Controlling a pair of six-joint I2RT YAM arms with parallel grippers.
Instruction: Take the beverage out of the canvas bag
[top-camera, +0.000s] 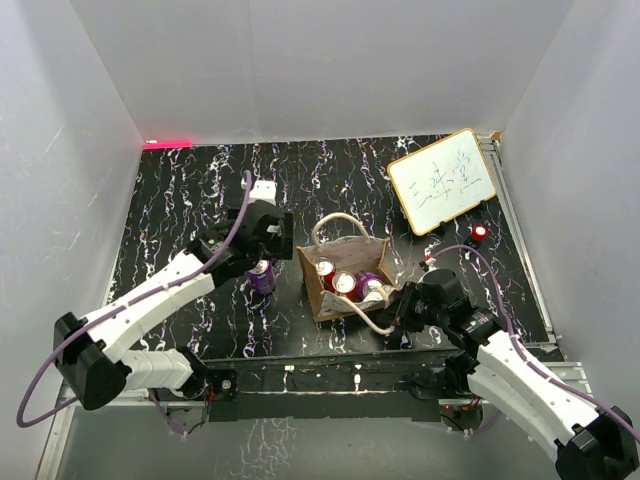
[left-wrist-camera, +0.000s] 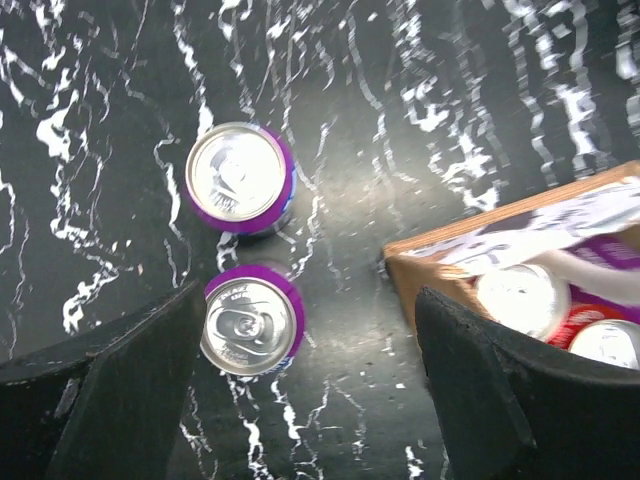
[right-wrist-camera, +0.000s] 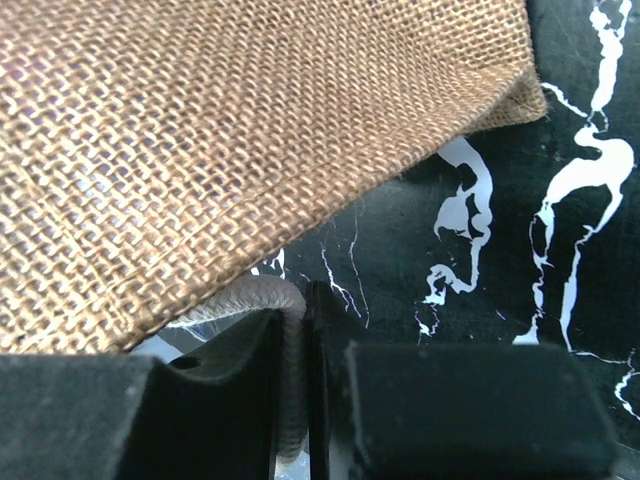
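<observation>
The tan canvas bag (top-camera: 322, 300) stands open mid-table, with several cans inside, red ones (top-camera: 344, 283) and a purple one (top-camera: 367, 281). My left gripper (top-camera: 266, 247) hovers left of the bag, open and empty. In the left wrist view my left gripper (left-wrist-camera: 310, 395) is spread wide above the table. One purple can (left-wrist-camera: 250, 325) stands by its left finger (left-wrist-camera: 130, 390) and another purple can (left-wrist-camera: 240, 178) stands further on. The bag's corner (left-wrist-camera: 440, 265) shows at right. My right gripper (right-wrist-camera: 300, 330) is shut on the bag's cream rope handle (right-wrist-camera: 290, 400), beside the woven wall (right-wrist-camera: 200, 150).
A white board with a yellow frame (top-camera: 442, 180) lies at the back right. A small red object (top-camera: 479, 232) sits near it. White walls enclose the black marbled table (top-camera: 180, 200). A metal rail (top-camera: 330, 365) runs along the near edge.
</observation>
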